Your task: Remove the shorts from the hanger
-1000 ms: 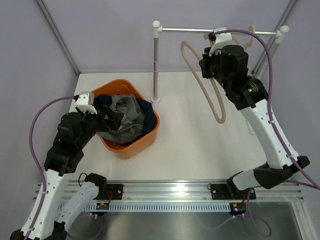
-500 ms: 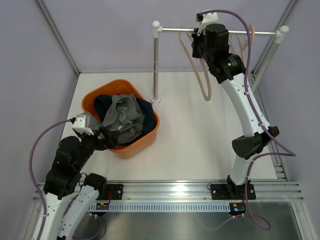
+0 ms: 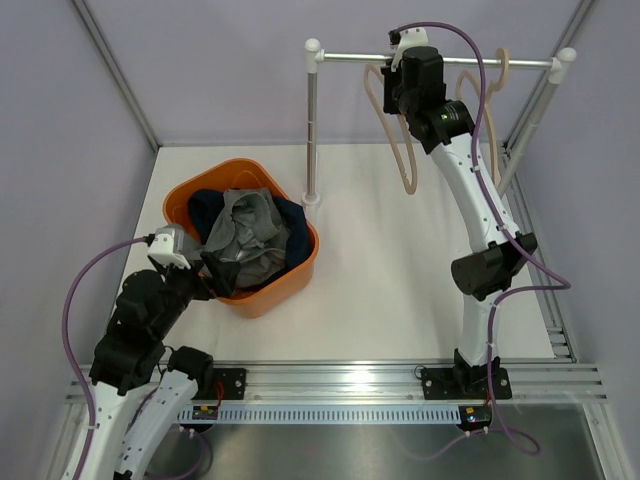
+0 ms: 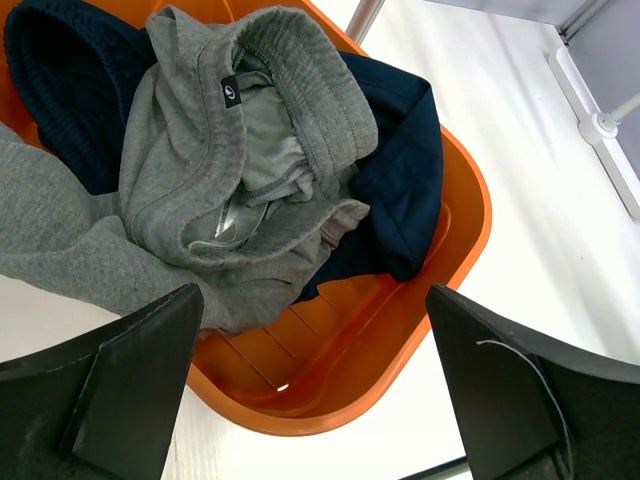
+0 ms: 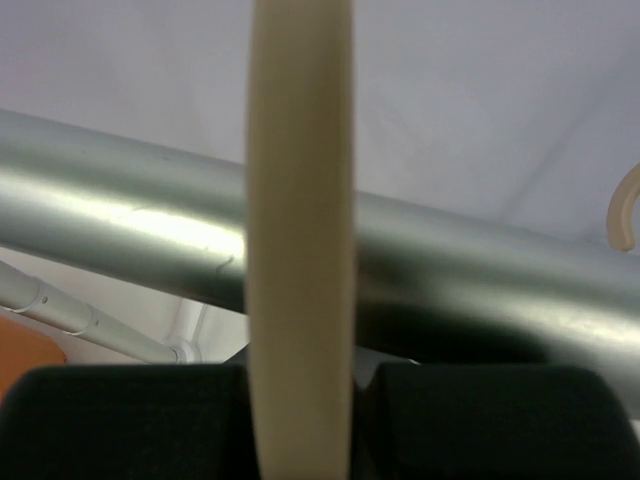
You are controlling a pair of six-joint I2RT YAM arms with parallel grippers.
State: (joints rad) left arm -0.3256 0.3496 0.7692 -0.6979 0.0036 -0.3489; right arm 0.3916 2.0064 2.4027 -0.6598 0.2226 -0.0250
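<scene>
The grey shorts [image 3: 250, 222] [image 4: 225, 160] and the navy shorts [image 3: 297, 228] [image 4: 405, 170] lie crumpled in the orange tub [image 3: 268, 300] [image 4: 400, 375]. My left gripper [image 3: 215, 277] [image 4: 312, 296] hangs open over the tub's near-left rim, with nothing between its fingers. High at the back, my right gripper [image 3: 396, 86] [image 5: 300, 405] is shut on a bare beige hanger [image 3: 408, 165] [image 5: 300, 230], holding its top right against the metal rail [image 3: 350, 59] [image 5: 480, 290]. No cloth hangs on this hanger.
A second beige hanger [image 3: 490, 110] [image 5: 624, 212] hangs on the rail to the right. The rail's upright post [image 3: 311, 130] stands just behind the tub. Purple walls close in the table at the back and sides.
My right arm has carried the bare hanger from mid-air over to the rail. My left arm has drawn back from over the tub to its near-left rim, still open.
</scene>
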